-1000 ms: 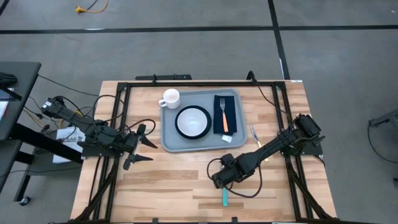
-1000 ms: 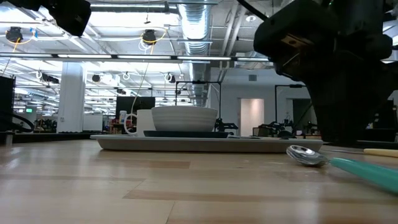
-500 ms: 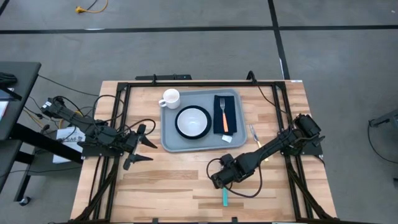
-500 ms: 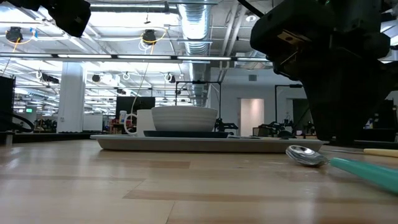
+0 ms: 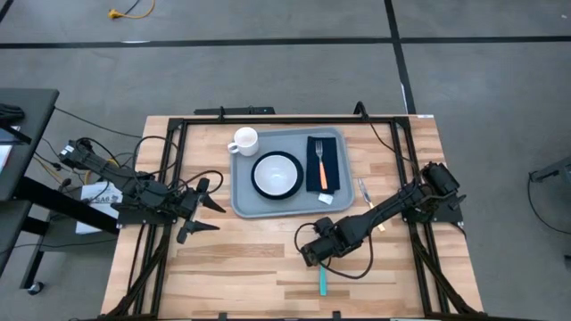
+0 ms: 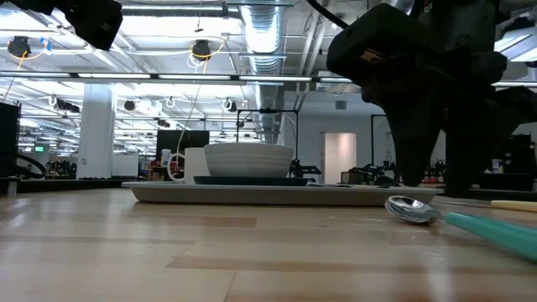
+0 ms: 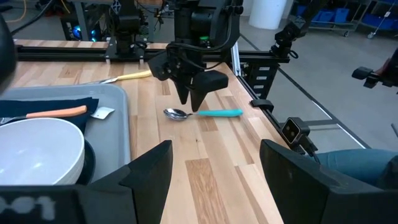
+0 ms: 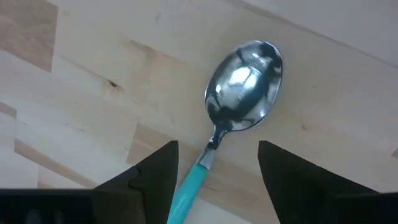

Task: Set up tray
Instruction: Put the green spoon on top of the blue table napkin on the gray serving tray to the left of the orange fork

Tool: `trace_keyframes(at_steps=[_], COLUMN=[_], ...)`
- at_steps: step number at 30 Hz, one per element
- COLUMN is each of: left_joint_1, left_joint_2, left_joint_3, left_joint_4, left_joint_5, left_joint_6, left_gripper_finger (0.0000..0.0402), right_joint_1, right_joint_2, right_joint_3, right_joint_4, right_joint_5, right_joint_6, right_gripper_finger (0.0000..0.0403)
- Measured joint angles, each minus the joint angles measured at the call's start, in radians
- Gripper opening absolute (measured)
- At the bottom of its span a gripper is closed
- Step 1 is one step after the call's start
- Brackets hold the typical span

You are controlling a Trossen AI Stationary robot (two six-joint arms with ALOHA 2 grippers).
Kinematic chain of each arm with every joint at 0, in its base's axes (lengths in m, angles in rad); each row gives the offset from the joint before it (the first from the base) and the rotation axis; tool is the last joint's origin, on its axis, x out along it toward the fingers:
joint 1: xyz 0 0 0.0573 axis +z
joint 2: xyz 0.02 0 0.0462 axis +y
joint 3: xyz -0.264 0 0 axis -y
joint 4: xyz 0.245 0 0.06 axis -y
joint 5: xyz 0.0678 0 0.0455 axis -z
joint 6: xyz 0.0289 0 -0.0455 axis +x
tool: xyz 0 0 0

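Wooden table [image 5: 241, 259] under both arms. Near its far edge, the light grey-blue tray [image 5: 243, 203], carrying a white bowl [image 5: 277, 173] on a dark plate [image 6: 252, 179], a navy napkin [image 5: 332, 152] with an orange-handled fork [image 5: 321, 165], and a white mug [image 5: 244, 140] at its far left corner.

Right gripper [image 5: 310, 256] poised low over the table, well in front of the tray, fingers [image 8: 155, 177] spread apart with nothing between them, straddling a teal-handled spoon [image 8: 231, 112] lying on the wood directly below. Right arm stretched diagonally from the table's right edge, wrist bent downward.

Left gripper [image 5: 207, 217] parked left of the tray, 2 fingers [image 7: 146, 171] wide apart, holding nothing, pointing toward the table's middle.

Yellow-handled utensil [image 7: 127, 76] lying right of the tray.
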Motion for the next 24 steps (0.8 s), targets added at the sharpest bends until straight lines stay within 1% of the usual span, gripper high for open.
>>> trace_keyframes(at_steps=[4, 7, 11, 16, 20, 24], left_joint_1=[0.0, 0.0, 0.0, 0.0, 0.0, 0.0], left_joint_2=[0.0, 0.0, 0.0, 0.0, 0.0, 0.0], left_joint_3=[0.0, 0.0, 0.0, 0.0, 0.0, 0.0], left_joint_4=[0.0, 0.0, 0.0, 0.0, -0.001, -0.001], left_joint_5=[0.0, 0.0, 0.0, 0.0, 0.0, 0.0], left_joint_6=[0.0, 0.0, 0.0, 0.0, 0.0, 0.0], left_gripper_finger=[0.0231, 0.0231, 0.0231, 0.0231, 0.0231, 0.0231], right_joint_1=[-0.004, -0.002, -0.003, -0.003, -0.003, -0.003], right_joint_2=[0.0, 0.0, 0.0, 0.029, 0.074, 0.088], right_joint_3=[0.0, 0.0, 0.0, 0.0, 0.002, 0.006], right_joint_4=[0.0, 0.0, 0.0, 0.006, 0.028, 0.039], right_joint_5=[0.005, 0.045, 0.047, 0.014, -0.046, -0.055], right_joint_6=[-0.002, -0.003, -0.003, -0.002, -0.01, -0.019], right_gripper_finger=[0.0213, 0.0208, 0.0205, 0.0206, 0.0206, 0.0209])
